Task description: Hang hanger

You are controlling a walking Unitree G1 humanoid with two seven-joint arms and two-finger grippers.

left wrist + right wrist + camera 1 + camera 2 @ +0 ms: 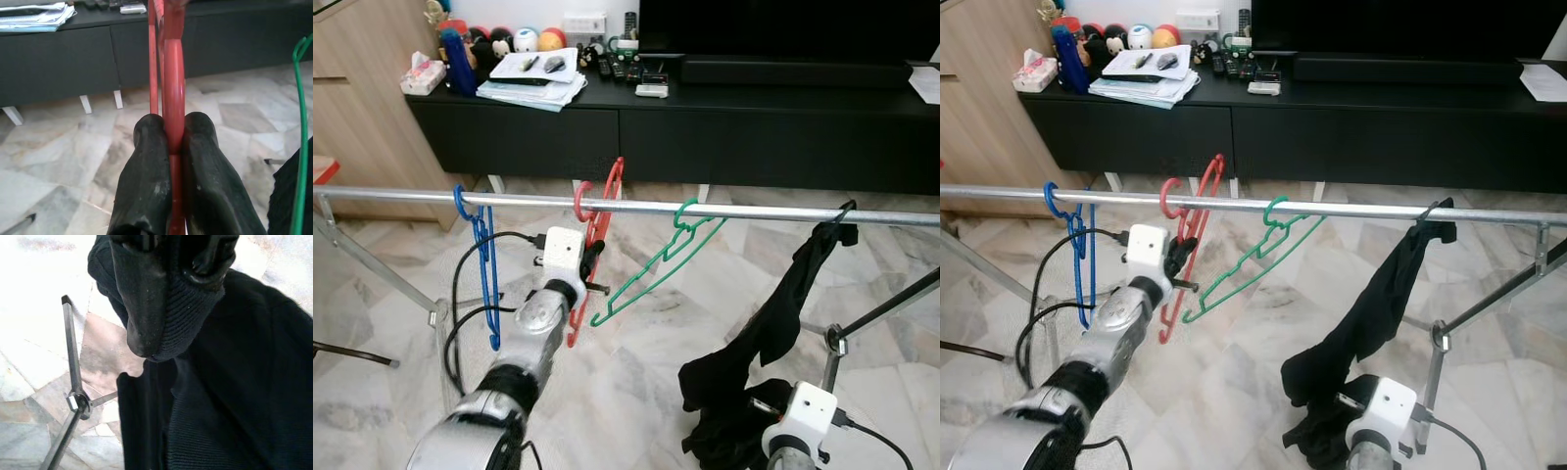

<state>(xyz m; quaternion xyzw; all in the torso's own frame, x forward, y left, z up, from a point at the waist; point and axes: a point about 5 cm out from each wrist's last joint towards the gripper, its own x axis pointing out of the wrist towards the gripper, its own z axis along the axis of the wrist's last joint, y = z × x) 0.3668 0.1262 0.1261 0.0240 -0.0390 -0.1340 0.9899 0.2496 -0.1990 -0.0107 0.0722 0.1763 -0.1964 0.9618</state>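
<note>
Red plastic hanger [598, 235] hooked on steel rail [754, 211], pinched by left end effector [172, 142]

Two silver, rounded metal arms with dark joint bands end in white boxy wrist housings [562, 253], black cables [460, 279] looping from them, each carrying a gripper [171, 147] of two long, glossy black rubbery fingers [144, 186]
</note>
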